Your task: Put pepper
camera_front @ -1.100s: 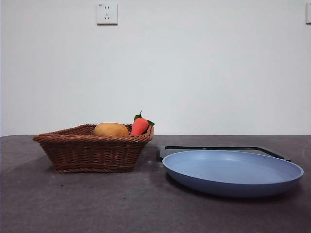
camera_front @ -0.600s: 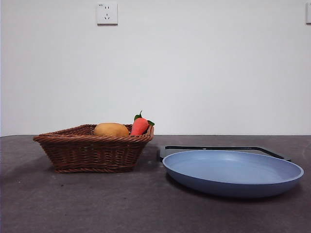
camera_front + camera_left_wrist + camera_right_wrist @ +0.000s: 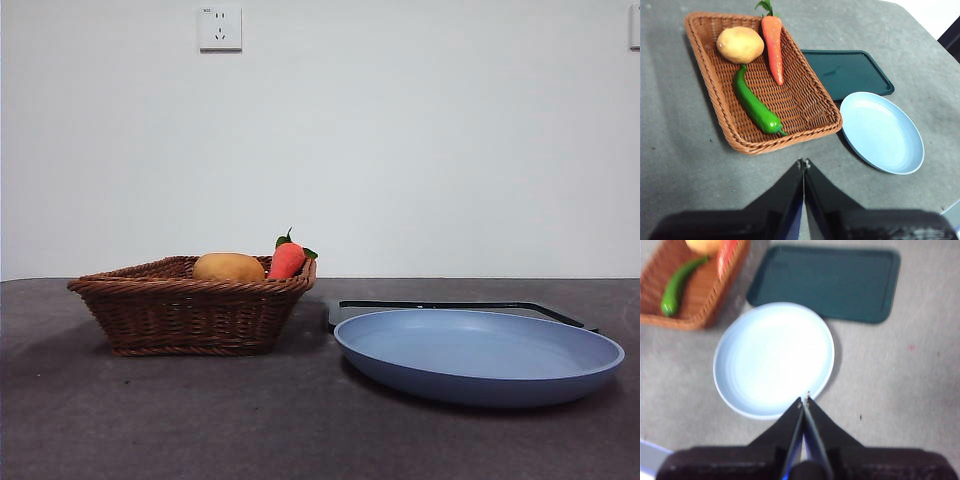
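While both grippers' jaws are pressing together, the pepper is lying in the basket, looking light and slippery; mid-body probably grips best.

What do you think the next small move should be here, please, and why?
Probably open the left end effector and lower it toward the pepper, which lies untouched in the basket; both end effectors are shut and empty, the right end effector above the plate.
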You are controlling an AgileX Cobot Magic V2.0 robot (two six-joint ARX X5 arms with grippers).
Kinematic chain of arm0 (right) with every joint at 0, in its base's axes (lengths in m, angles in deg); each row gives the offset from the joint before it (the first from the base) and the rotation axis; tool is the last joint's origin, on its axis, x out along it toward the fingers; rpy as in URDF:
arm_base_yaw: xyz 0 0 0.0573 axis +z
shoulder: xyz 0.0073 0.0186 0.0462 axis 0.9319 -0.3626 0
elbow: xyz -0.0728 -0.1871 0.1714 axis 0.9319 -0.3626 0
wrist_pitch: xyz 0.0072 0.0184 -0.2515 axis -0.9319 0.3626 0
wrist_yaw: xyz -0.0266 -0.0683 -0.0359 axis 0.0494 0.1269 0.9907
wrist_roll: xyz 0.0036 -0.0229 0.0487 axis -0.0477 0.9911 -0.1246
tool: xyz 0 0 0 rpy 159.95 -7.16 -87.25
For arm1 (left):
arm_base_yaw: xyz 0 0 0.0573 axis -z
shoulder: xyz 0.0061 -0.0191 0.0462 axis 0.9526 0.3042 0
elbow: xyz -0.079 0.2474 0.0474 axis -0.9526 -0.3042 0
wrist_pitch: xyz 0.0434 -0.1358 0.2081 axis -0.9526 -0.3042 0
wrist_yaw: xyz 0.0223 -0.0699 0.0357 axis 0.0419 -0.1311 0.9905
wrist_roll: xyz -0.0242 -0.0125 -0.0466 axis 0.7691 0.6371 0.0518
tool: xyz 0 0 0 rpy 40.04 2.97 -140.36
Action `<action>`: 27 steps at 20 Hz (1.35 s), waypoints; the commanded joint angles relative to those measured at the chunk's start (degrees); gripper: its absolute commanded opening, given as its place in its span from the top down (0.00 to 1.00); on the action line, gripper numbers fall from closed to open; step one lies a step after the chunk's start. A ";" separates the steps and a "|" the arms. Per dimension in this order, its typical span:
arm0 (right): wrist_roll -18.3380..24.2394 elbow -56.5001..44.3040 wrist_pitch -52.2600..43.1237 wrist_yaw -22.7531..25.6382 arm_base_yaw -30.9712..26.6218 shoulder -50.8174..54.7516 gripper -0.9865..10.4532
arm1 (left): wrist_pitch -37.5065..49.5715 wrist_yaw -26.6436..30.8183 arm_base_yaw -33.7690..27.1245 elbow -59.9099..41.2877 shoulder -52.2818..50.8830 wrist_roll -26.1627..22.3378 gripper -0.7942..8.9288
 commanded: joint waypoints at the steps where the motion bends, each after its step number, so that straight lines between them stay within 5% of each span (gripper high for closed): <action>1: 1.20 0.96 -0.39 -0.04 0.09 -0.79 0.89 | 0.22 -0.17 -0.13 0.81 0.07 -1.25 0.85; 3: 1.07 0.96 -0.61 -0.04 0.09 -1.16 0.78 | 0.33 0.11 -0.13 0.81 0.07 -1.22 0.65; 5: 0.96 0.96 -0.83 -0.02 0.09 -1.62 0.64 | 0.28 0.07 -0.13 0.81 0.07 -1.18 0.58; 27: 0.57 0.96 -22.03 -1.68 0.13 -46.45 0.65 | 0.31 -0.20 -0.13 0.81 0.07 -1.01 0.58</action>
